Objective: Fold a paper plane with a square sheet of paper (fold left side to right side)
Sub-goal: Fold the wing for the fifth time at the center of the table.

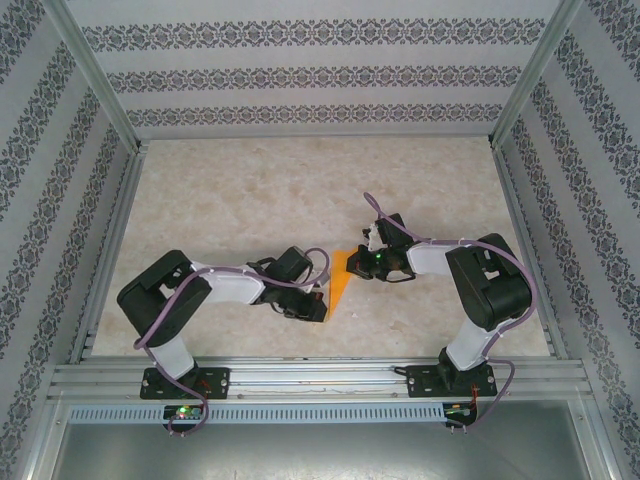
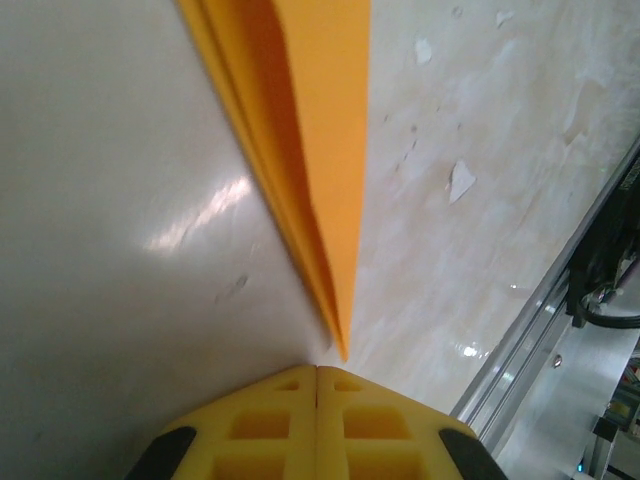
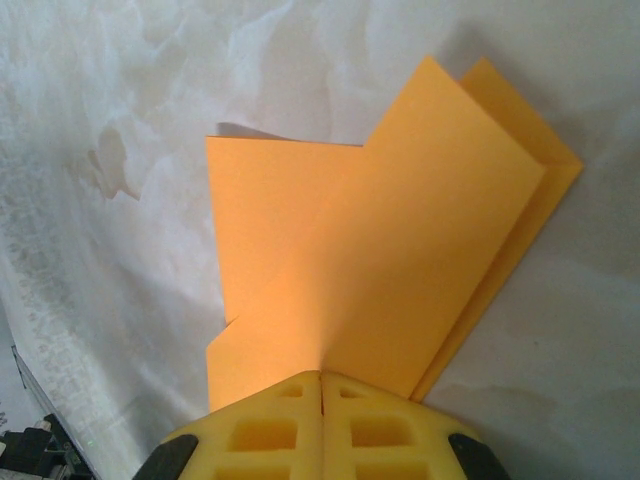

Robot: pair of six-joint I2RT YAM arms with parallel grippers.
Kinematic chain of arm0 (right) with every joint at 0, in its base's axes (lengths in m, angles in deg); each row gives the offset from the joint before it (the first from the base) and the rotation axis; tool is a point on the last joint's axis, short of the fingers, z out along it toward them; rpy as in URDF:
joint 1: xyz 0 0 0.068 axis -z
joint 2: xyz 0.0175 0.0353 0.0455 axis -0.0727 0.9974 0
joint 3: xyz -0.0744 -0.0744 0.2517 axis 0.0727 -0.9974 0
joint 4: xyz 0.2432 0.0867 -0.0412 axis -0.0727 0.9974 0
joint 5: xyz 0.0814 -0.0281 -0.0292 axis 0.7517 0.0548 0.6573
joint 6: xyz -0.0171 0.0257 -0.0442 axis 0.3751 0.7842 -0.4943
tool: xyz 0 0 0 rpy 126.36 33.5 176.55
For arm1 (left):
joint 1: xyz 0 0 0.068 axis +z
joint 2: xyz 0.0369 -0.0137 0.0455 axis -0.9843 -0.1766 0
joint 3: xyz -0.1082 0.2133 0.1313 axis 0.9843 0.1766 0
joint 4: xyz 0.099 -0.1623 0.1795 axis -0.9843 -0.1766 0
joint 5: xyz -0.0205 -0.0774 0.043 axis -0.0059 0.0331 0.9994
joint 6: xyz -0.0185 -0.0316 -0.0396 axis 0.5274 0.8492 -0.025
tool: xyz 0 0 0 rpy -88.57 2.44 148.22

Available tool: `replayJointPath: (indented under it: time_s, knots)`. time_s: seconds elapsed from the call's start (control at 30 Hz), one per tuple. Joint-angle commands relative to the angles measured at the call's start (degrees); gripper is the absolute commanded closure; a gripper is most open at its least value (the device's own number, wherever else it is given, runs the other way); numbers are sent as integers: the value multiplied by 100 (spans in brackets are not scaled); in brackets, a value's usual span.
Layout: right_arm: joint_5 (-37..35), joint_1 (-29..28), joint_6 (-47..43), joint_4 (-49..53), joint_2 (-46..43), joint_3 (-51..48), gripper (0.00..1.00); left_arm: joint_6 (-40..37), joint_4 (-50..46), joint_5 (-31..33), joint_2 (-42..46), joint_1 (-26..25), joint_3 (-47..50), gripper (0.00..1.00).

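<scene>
paper: the orange paper [image 1: 343,275] lies in the middle of the table [image 1: 250,190] between both arms, folded into a narrow layered wedge with its point toward the near edge
left gripper [image 2: 318,375]: jaws closed tight with nothing between them; the paper's tip ends just ahead of them
right gripper [image 3: 322,378]: jaws closed too, sitting at the wide end's edge; can't tell if they pinch a layer or just press on it
step: looks like flattening the crease, imo
doing it well: pin one end and run the other closed tip along the fold, low and slow
watch out: the wide-end layers fan apart a bit, so a sideways shove would skew them
</scene>
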Motion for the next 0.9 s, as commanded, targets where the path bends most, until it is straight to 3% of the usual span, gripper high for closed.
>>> replayJointPath:
  time_s: [0.0, 0.2, 0.6, 0.87]
  knots:
    - [-856, 40, -176, 903, 397, -232, 100, 2, -251, -17, 395, 13, -16, 100]
    - [-853, 23, -141, 905, 368, -223, 100, 35, -227, -205, 503, 167, -524, 100]
    - [-791, -39, -46, 823, 294, -228, 100, 179, 350, 66, -604, 406, -972, 100]
    - [-618, -103, 62, 836, 24, -16, 100, -3, -136, 479, -829, 383, -1033, 100]
